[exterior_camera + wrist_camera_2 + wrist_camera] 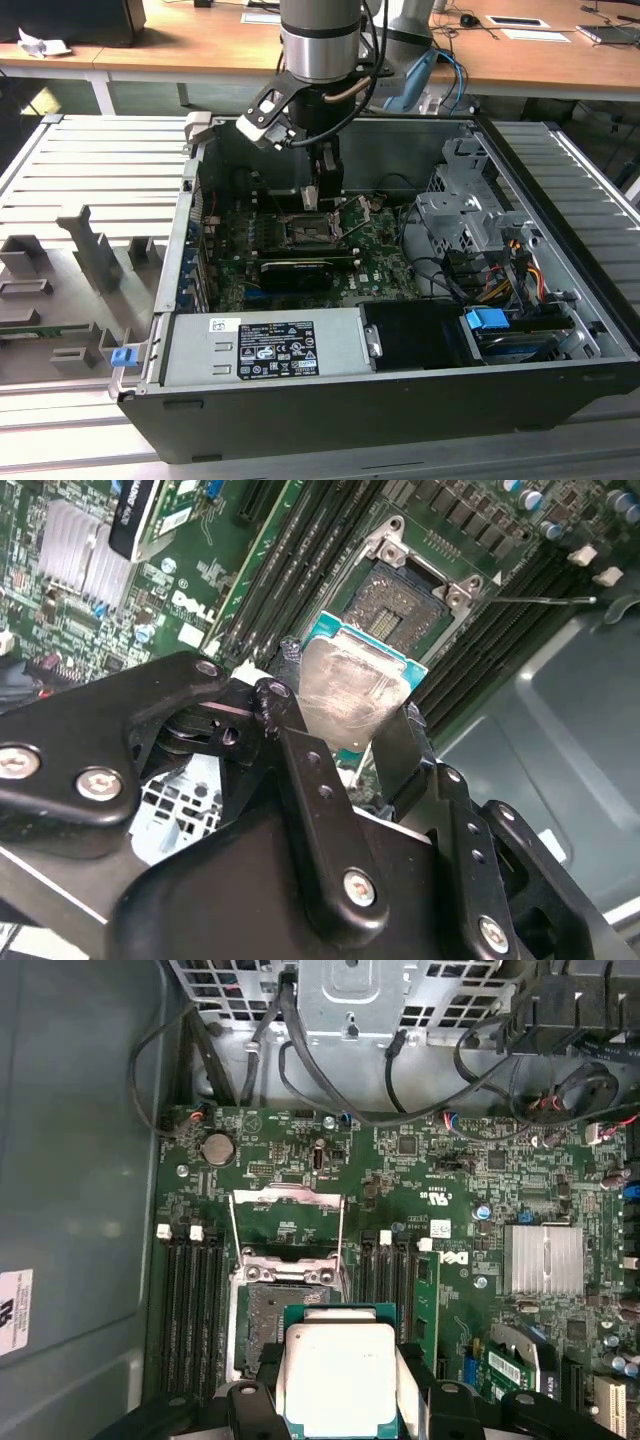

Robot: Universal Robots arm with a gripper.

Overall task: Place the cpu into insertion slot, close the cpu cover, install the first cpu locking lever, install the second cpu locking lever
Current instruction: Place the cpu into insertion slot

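**Exterior view, from its left to its right.** A grey fixture plate lies outside the open computer case. Inside the case, the power supply runs along the near wall and the green board covers the floor. The drive cage stands toward the exterior view's right. The gripper hangs over the board, just above the insertion slot.

**Both wrist views.** The fingers are clamped on two opposite edges of the cpu. Its metal face is turned toward the cameras and it is held clear of the board. The slot's dark centre is bare, with nothing seated in it.

**First wrist view.** The chip overlaps the slot's near edge. The rest of the slot lies beyond the fingertips, toward the cpu cover, which is swung open off the socket. The chip is a rectangle, with its long axis up-down in the view, and its edges appear roughly parallel to the slot's rim.
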